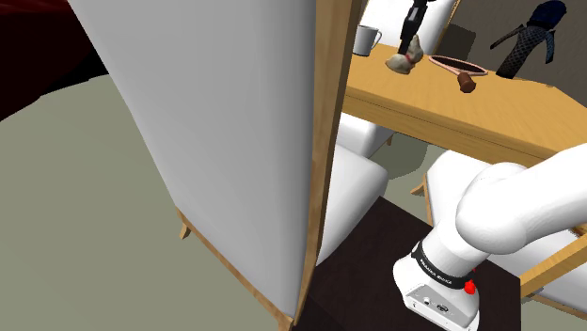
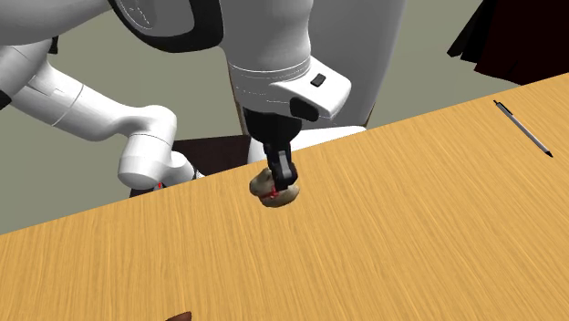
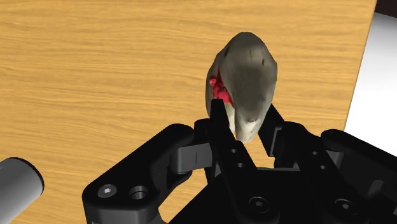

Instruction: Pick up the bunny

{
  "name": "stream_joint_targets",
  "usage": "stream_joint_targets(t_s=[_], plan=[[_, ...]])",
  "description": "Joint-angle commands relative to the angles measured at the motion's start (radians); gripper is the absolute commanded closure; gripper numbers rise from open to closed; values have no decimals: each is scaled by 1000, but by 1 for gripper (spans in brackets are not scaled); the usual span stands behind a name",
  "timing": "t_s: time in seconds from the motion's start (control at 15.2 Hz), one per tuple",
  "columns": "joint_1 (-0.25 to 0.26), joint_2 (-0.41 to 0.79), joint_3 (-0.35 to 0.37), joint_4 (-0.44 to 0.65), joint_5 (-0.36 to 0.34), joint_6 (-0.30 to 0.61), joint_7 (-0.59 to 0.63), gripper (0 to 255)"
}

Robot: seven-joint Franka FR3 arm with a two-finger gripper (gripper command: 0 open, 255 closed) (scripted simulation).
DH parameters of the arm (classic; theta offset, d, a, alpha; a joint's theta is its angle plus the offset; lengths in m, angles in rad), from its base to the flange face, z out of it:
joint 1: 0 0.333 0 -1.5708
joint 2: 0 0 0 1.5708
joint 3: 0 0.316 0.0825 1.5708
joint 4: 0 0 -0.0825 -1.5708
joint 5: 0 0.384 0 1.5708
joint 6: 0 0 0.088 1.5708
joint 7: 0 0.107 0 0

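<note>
The bunny (image 3: 247, 76) is a small grey-beige plush with a red ribbon at its neck. My black gripper (image 3: 245, 119) is shut on it, one finger on each side of its body. In the second exterior view the bunny (image 2: 274, 189) hangs from the gripper (image 2: 282, 175) just over the wooden table (image 2: 392, 237), near the table's edge. I cannot tell whether it touches the wood. In the shoulder view the bunny (image 1: 404, 63) sits under the gripper (image 1: 410, 47) at the far end of the table (image 1: 499, 118).
A white mug (image 1: 367, 39), a brown oval dish (image 1: 458, 64), a small brown item (image 1: 467, 85) and a dark figure (image 1: 531, 38) stand on the table near the bunny. A pen (image 2: 522, 129) lies farther along. A big white panel (image 1: 226, 141) and white chairs (image 1: 353, 179) stand beside the table.
</note>
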Motion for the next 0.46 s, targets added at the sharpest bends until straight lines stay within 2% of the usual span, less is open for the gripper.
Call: stream_joint_targets(t_s=[0.0, 0.26, 0.4], plan=[[1, 12, 3, 41, 3, -29, -7, 255], [3, 36, 6, 116, 7, -79, -21, 255], [3, 37, 6, 119, 8, -81, -21, 255]])
